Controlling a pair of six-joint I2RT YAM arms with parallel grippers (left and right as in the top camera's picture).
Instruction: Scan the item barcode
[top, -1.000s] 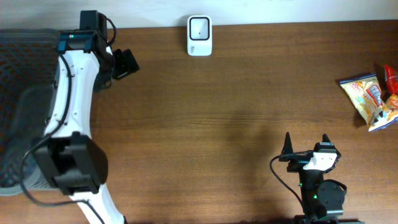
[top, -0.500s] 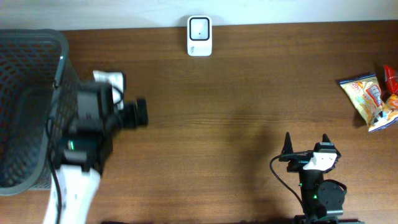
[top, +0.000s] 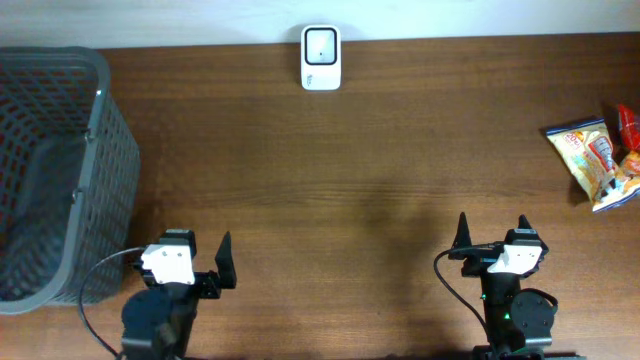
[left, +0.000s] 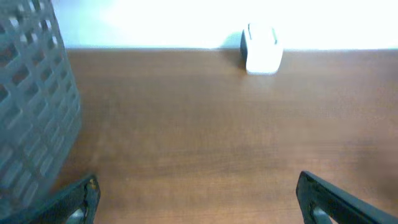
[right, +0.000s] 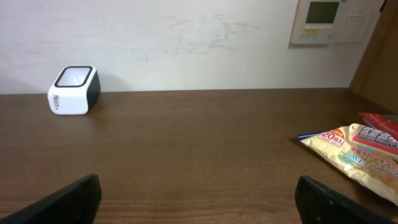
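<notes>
The white barcode scanner stands at the table's far edge, centre; it also shows in the left wrist view and the right wrist view. A yellow snack packet lies at the far right, with a red packet beside it; the right wrist view shows the yellow packet ahead and to the right. My left gripper sits at the front left, open and holding nothing. At the front right my right gripper is also open and holding nothing. Only the left one is far from the packets.
A grey mesh basket stands at the table's left end, close to the left gripper's left side. A white wall runs behind the table, with a wall panel at its upper right.
The left arm has swung from the back left by the basket down to the front left, jaws still open. The right arm has not moved.
</notes>
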